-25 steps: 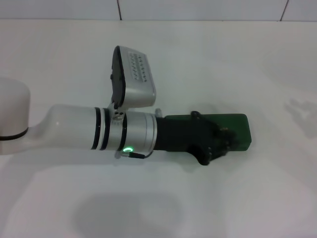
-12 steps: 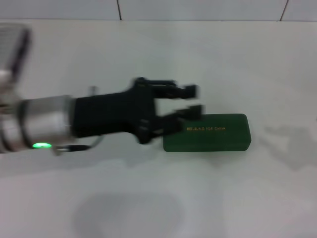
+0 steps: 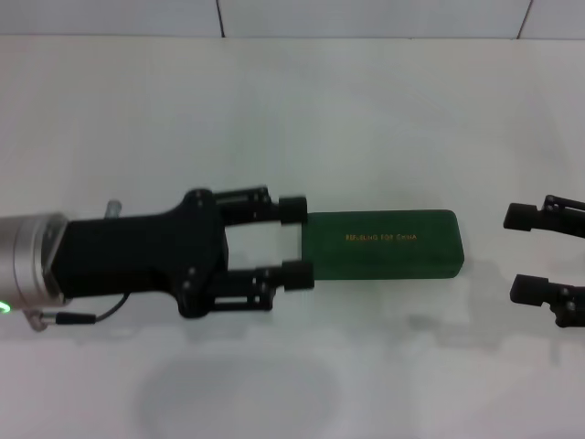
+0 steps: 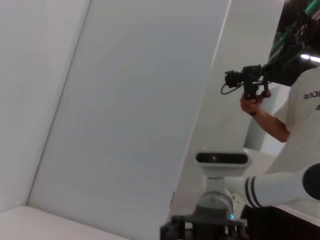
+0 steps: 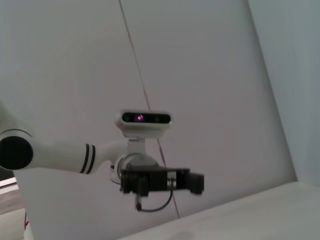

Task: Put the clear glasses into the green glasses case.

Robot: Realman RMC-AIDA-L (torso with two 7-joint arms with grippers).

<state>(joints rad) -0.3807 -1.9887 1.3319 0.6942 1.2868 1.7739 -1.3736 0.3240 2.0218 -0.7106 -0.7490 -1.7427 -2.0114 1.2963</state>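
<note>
— Where's the case sitting right now?

— The green glasses case [image 3: 381,244] is lying flat and shut on the white tabletop [image 3: 292,110], gold lettering facing up. The left gripper [image 3: 296,245] is hovering at its near end with the jaws partly open and holding nothing, the tips well above the case's short edge.

— And the other arm?

— The right gripper [image 3: 541,251] is poking in from the far side, well apart from the case, jaws parted and empty too.

— I'm not seeing the clear glasses anywhere.

— Nor am I. With the lid down, I'd guess they're already inside, but I can't tell that from here.

— So what's worrying you?

— If the left arm is coming down askew, a fingertip [image 3: 294,209] could be clipping the case end and skidding it across that smooth top. And if the lid isn't latched fully, a knock might be popping it open.

— Anything in the way?

— Nothing else is lying around the case. A person [image 4: 280,115] is standing behind the robot holding a camera on a handheld rig.
</note>
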